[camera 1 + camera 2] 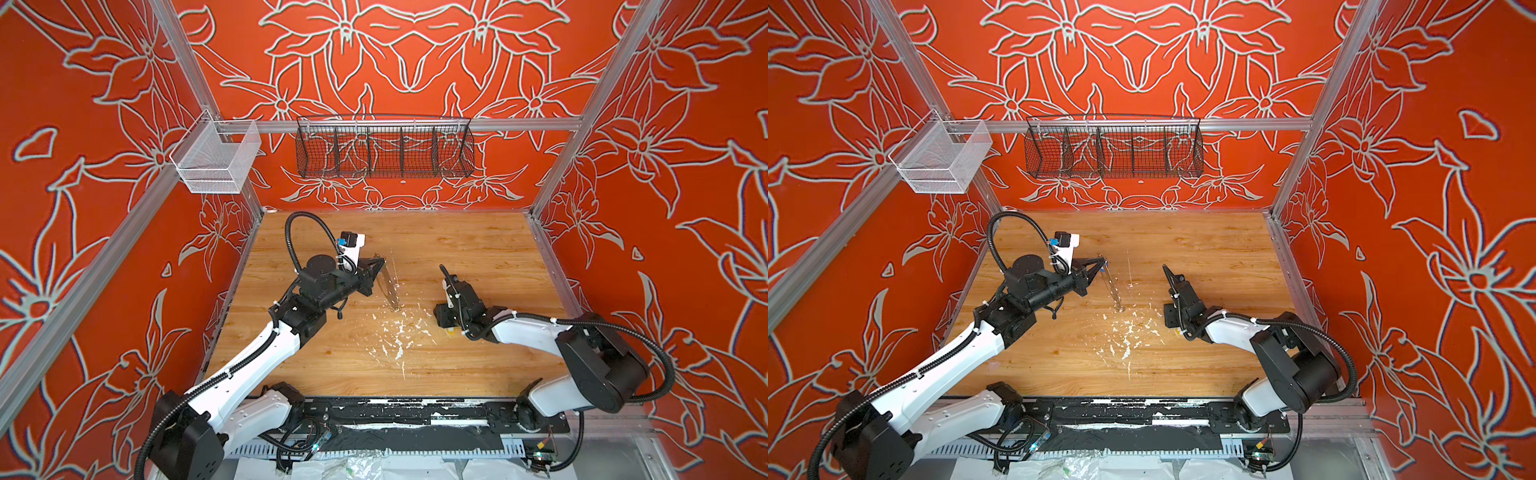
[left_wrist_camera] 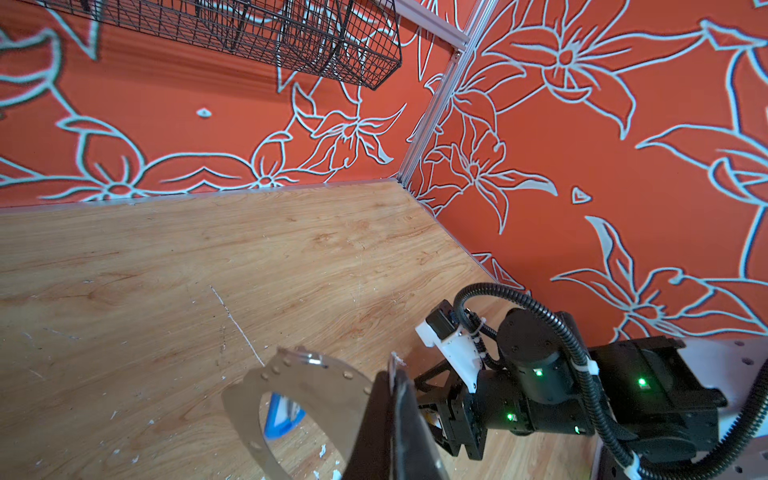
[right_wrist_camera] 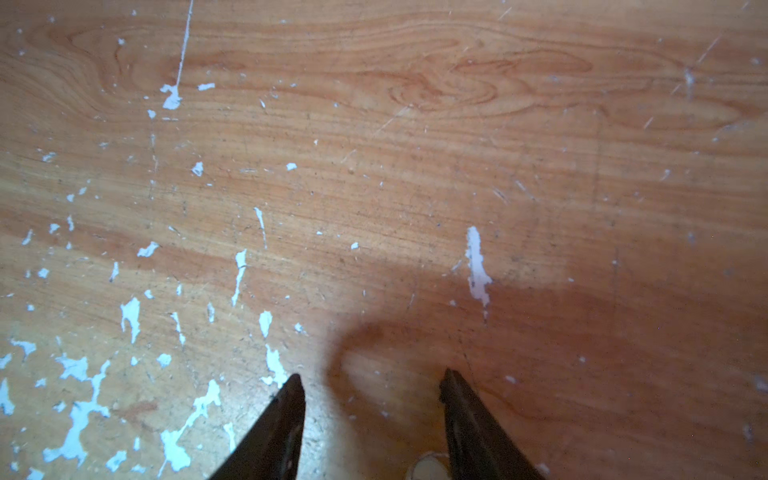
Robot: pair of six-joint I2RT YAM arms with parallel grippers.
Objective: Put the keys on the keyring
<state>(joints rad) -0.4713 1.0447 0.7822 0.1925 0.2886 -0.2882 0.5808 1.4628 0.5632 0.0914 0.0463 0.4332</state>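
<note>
Left wrist view: left gripper (image 2: 395, 415) clamped on keyring (image 2: 307, 399), upright for threading; right gripper (image 3: 372, 415) right of keyring, apart above yellow key (image 3: 428, 467), blue key (image 2: 282, 417) behind keyring

One keyring (image 2: 316, 399), two baskets (image 1: 384, 151).

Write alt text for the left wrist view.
The left claw holds the flat grey-brown keyring on edge above a wooden table, a blue key tag showing through its opening. The right arm is beyond, before red floral walls.
</note>
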